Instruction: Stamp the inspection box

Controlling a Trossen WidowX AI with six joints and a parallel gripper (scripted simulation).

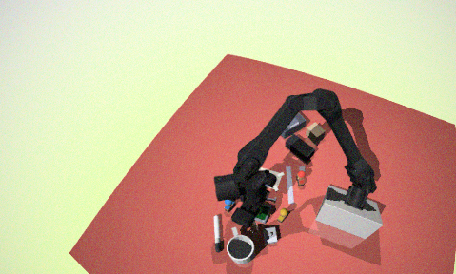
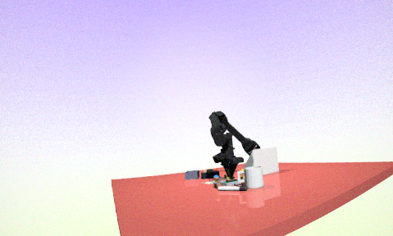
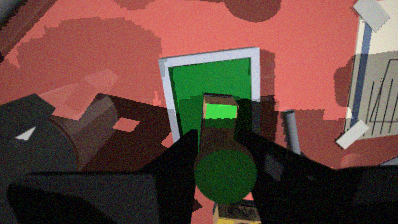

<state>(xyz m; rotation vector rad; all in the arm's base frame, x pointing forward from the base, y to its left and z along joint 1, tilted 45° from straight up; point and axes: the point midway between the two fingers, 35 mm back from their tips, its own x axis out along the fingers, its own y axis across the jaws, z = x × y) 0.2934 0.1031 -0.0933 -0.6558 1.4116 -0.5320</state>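
Note:
My gripper (image 3: 217, 136) (image 2: 230, 176) is shut on a stamp with a round green knob (image 3: 226, 176) and a bright green patch on its base (image 3: 221, 111). The stamp is over the green ink pad (image 3: 200, 79) (image 1: 262, 215), inside its pale rim in the wrist view. Its underside is hidden, so I cannot tell whether it touches the pad. The card (image 3: 381, 44) lies to the right in the wrist view, held by pale tape pieces, with dark printed lines and cut off by the frame edge. Its inspection box cannot be made out clearly. The arm partly covers the card in the top view.
A white mug (image 1: 241, 249) (image 2: 254, 177) and a marker (image 1: 217, 229) (image 2: 231, 188) stand and lie near the pad. Red-topped (image 1: 301, 177), yellow-topped (image 1: 284, 213) and blue-topped (image 1: 229, 204) pieces, a pale strip (image 1: 289, 185) and a dark block (image 1: 300, 148) are around. A large grey box (image 1: 347, 221) is by the arm's base.

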